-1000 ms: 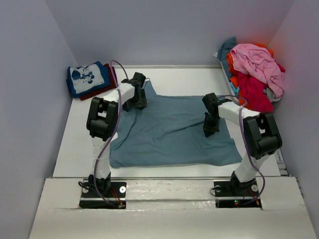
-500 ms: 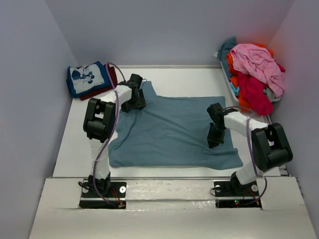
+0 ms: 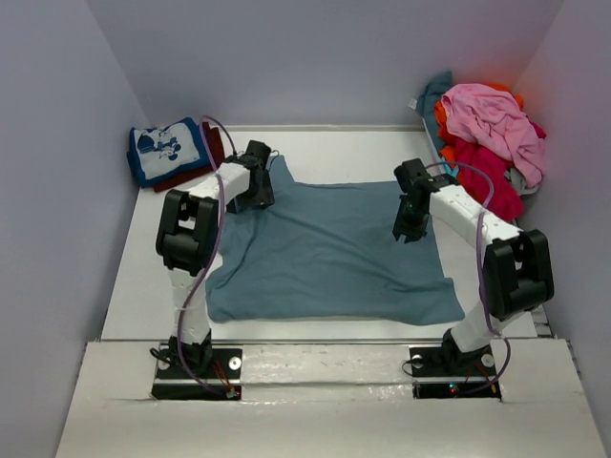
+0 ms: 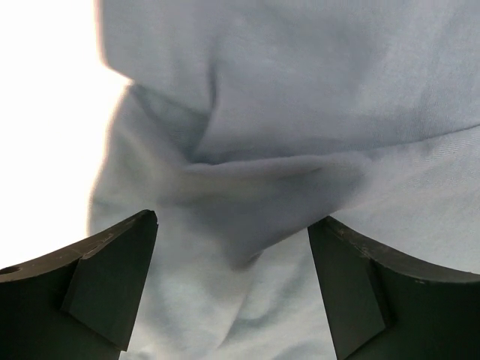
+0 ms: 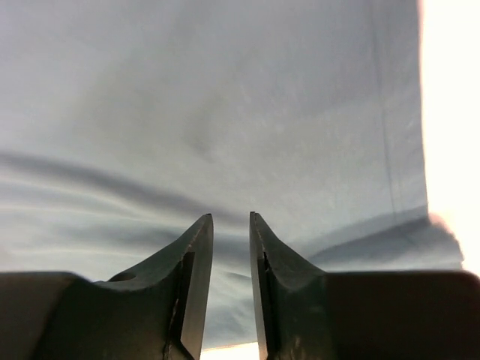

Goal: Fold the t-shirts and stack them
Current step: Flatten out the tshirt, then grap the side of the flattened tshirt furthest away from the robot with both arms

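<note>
A plain slate-blue t-shirt point(image 3: 325, 248) lies spread on the white table, wrinkled along its left side. My left gripper point(image 3: 256, 187) hovers open over the shirt's far left corner, its jaws wide apart point(image 4: 232, 221) above a fold of cloth point(image 4: 300, 112), holding nothing. My right gripper point(image 3: 407, 227) is over the shirt's far right part. Its jaws stand a narrow gap apart point(image 5: 231, 217) with nothing between them, only flat cloth point(image 5: 225, 97) below. A folded blue t-shirt with white cartoon print point(image 3: 167, 148) lies on a dark red one point(image 3: 212, 153) at the far left.
A heap of unfolded t-shirts sits at the far right corner: pink point(image 3: 492, 119), red point(image 3: 487, 176), orange point(image 3: 443, 122) and teal point(image 3: 437, 91). Grey walls close in the table on the left, back and right. Bare table point(image 3: 353, 153) shows behind the spread shirt.
My right gripper drew the shirt's right side toward the near edge, then let go, parted its jaws and moved back toward the far right. The left gripper shifted slightly to the left.
</note>
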`<state>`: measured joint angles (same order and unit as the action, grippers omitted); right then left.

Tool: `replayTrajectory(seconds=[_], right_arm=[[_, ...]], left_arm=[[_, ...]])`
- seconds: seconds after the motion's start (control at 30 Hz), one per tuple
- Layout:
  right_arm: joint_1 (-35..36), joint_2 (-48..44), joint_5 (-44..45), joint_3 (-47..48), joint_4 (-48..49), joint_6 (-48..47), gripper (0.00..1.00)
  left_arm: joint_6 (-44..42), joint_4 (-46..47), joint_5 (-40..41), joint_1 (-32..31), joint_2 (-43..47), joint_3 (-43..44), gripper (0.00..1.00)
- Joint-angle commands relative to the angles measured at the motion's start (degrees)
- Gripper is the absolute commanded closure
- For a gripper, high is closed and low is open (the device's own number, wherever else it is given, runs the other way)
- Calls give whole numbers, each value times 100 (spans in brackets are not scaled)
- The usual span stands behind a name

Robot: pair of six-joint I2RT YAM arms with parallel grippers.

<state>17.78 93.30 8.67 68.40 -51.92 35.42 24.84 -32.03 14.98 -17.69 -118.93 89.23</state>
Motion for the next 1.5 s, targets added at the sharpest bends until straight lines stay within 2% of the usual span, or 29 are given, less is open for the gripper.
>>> replayTrajectory(seconds=[0.0,0.17,0.3,0.4,0.5,0.7,0.83,1.07,1.27,1.37,1.47], right_arm=[[59,-102,566,1023,-108,-316,64],[59,574,803,2000,-284,-562,63],[59,1110,1049,2414,277,-799,54],[-222,1663,1058,2949,349,-879,54],[-485,1998,988,3416,481,-949,54],[-968,2622,953,4310,517,-1019,53],[-1154,3132,769,4813,446,-1081,53],[-1347,3669,470,5025,376,-1037,51],[-1400,3766,355,4797,420,-1002,40],[-1400,3818,373,4779,350,-1019,28],[-1400,3897,390,4832,270,-1019,24]], left_arm=[[-181,-206,769,91,888,208,6],[-392,-549,972,38,829,1227,6],[-550,-699,1033,38,180,1956,6],[-691,-708,1094,38,-399,2527,6],[-752,-883,1024,38,-1032,3457,6],[-761,-752,743,196,-1789,3970,6],[-761,-919,690,310,-2221,4671,6],[-840,-761,708,556,-2459,4779,6],[-884,-752,734,609,-2494,4586,6],[-867,-726,708,609,-2494,4446,6],[-849,-691,708,609,-2477,4287,6]])
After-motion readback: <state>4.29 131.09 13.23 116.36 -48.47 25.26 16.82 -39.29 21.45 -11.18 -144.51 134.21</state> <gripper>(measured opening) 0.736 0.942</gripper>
